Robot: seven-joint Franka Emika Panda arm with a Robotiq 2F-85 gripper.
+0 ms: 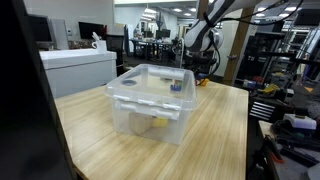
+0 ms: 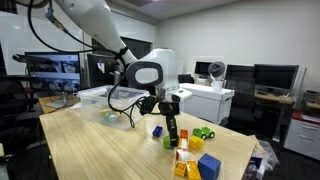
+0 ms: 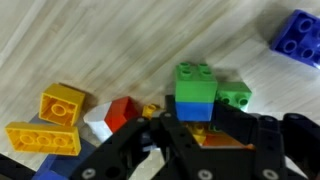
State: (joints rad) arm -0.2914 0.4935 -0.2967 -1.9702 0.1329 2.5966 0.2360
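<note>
So, wrist view: the gripper (image 3: 186, 128) comes in from the bottom edge, its black links angling in toward the middle, w/ the tips right at the base of the green-on-blue stack (image 3: 195, 92). The stack is a bright green brick, studs showing at one end, joined squarely to a blue brick of abt the same footprint. Both are glossy plastic, and the stack lies on its side between the gripper's fingers, over the pale wood-grain table (image 3: 120, 35). The jaws are pinching the stack.

Just beside the stack, touching or nearly so, is a small green block (image 3: 236, 97). An orange piece (image 3: 215, 137) shows low down between the links. On the other side sit a red block (image 3: 122, 110) and a white block (image 3: 97, 124), close together. Two yellow blocks (image 3: 60, 104) lie further out. A dark blue block (image 3: 296, 35) sits well apart near the top corner.

In an exterior view the gripper (image 2: 172, 130) hangs straight down over the table (image 2: 90, 140), at the edge of a pile of blocks (image 2: 190, 157) near the table's corner. A clear bin (image 2: 98, 97) sits further back on the table. In an exterior view the clear bin (image 1: 150, 108) fills the foreground w/ its lid on, and the arm (image 1: 203, 38) is small and far behind it, too small for detail.
</note>
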